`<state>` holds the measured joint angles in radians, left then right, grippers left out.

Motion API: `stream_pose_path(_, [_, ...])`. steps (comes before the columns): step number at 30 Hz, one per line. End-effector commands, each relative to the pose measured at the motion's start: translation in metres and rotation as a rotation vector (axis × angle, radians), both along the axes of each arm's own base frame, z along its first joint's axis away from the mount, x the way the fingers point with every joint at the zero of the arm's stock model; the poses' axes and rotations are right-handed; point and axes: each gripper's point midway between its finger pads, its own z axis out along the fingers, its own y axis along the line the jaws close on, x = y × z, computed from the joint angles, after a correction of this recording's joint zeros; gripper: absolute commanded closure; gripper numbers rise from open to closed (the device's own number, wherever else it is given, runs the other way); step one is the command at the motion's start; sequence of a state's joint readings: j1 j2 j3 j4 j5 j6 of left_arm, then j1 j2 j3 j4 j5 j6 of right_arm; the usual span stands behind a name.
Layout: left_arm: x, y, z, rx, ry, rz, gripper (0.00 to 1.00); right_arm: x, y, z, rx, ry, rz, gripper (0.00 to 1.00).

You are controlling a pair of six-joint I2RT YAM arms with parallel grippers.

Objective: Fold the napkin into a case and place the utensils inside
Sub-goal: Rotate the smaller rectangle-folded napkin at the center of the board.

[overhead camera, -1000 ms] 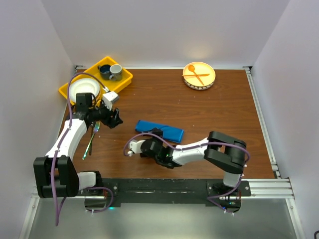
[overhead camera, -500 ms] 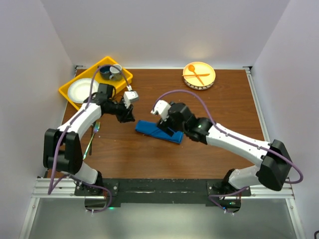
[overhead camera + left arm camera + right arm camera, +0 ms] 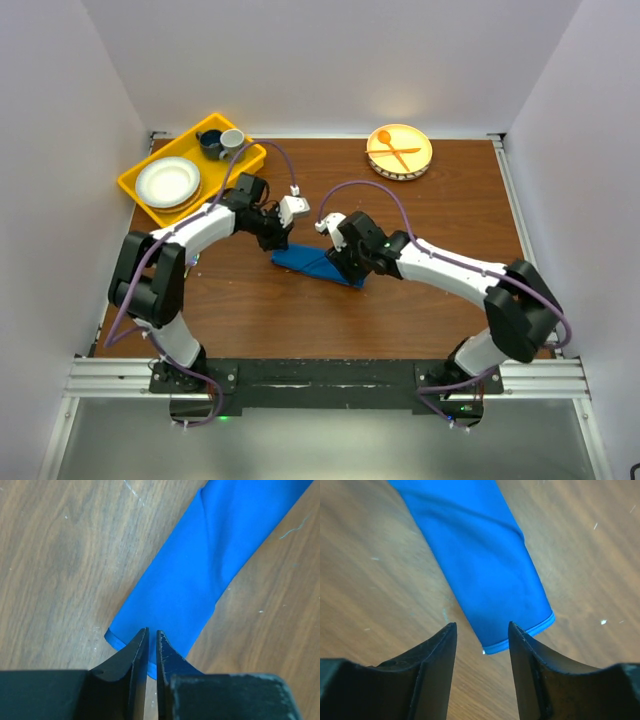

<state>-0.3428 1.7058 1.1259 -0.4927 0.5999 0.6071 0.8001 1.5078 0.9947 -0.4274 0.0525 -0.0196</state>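
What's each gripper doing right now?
Left gripper: almost closed, just above the end of the blue napkin.
Right gripper: open, straddling the napkin's other end, not gripping.

one bench [image 3: 440, 210]. two arms at its near edge: one left arm [image 3: 190, 235] and one right arm [image 3: 450, 270]. two end effectors, one per arm: the left end effector [image 3: 151, 632] and the right end effector [image 3: 481, 625]. one blue case [image 3: 310, 262]. one yellow tray [image 3: 130, 180], with one white plate [image 3: 168, 182] and two cups in it, a dark blue mug [image 3: 211, 143] and a pale cup [image 3: 232, 139]. one round yellow plate [image 3: 415, 138], with two orange utensils on it: one orange spoon [image 3: 384, 138] and one orange fork [image 3: 412, 150].
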Motion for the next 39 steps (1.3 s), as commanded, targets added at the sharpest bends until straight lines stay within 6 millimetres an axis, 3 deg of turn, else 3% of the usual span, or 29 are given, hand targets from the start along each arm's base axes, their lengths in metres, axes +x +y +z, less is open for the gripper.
stream_pose_path(1, [-0.007,0.01,-0.03,0.087,-0.01,-0.012,0.86,0.012,-0.02,-0.028,-0.043,0.067,-0.117,0.53])
stream_pose_path(7, [-0.032,0.018,-0.051,0.132,0.041,-0.016,0.88,0.022,-0.029,-0.059,-0.1,0.136,-0.143,0.54])
stream_pose_path(13, [-0.064,0.018,-0.053,0.134,0.095,-0.035,0.89,0.038,-0.024,-0.069,-0.147,0.099,-0.057,0.54])
stream_pose_path(16, [-0.08,0.014,-0.028,0.069,0.1,-0.05,0.83,0.056,-0.02,-0.07,-0.191,0.037,0.019,0.53])
stream_pose_path(18, [-0.086,0.011,-0.01,0.0,0.119,-0.033,0.72,0.07,-0.016,-0.068,-0.225,-0.021,0.098,0.5])
stream_pose_path(19, [-0.085,0.008,0.009,-0.067,0.105,-0.029,0.67,0.076,-0.014,-0.065,-0.233,-0.049,0.123,0.48])
stream_pose_path(22, [-0.046,0.029,0.038,-0.123,0.055,0.108,0.63,0.089,-0.008,-0.039,-0.189,-0.111,0.176,0.4])
stream_pose_path(24, [-0.016,0.039,0.053,-0.103,-0.028,0.164,0.61,0.089,-0.003,-0.009,-0.117,-0.121,0.175,0.34])
stream_pose_path(26, [0.008,0.046,0.051,-0.055,-0.084,0.21,0.61,0.087,0.0,0.015,-0.048,-0.119,0.14,0.3])
stream_pose_path(27, [0.019,0.047,0.056,-0.046,-0.115,0.218,0.61,0.084,0.0,0.037,-0.007,-0.147,0.122,0.26])
stream_pose_path(30, [0.045,0.051,0.044,0.026,-0.148,0.224,0.62,0.069,-0.006,0.052,0.044,-0.113,0.057,0.23])
stream_pose_path(31, [0.05,0.053,0.03,0.06,-0.134,0.227,0.63,0.063,-0.011,0.06,0.055,-0.113,0.036,0.23])
stream_pose_path(35, [0.063,0.041,0.009,0.108,-0.165,0.182,0.65,0.04,-0.028,0.043,0.067,0.003,-0.073,0.3])
stream_pose_path(39, [0.059,0.032,-0.014,0.159,-0.159,0.138,0.66,0.025,-0.04,0.03,0.087,0.093,-0.135,0.33])
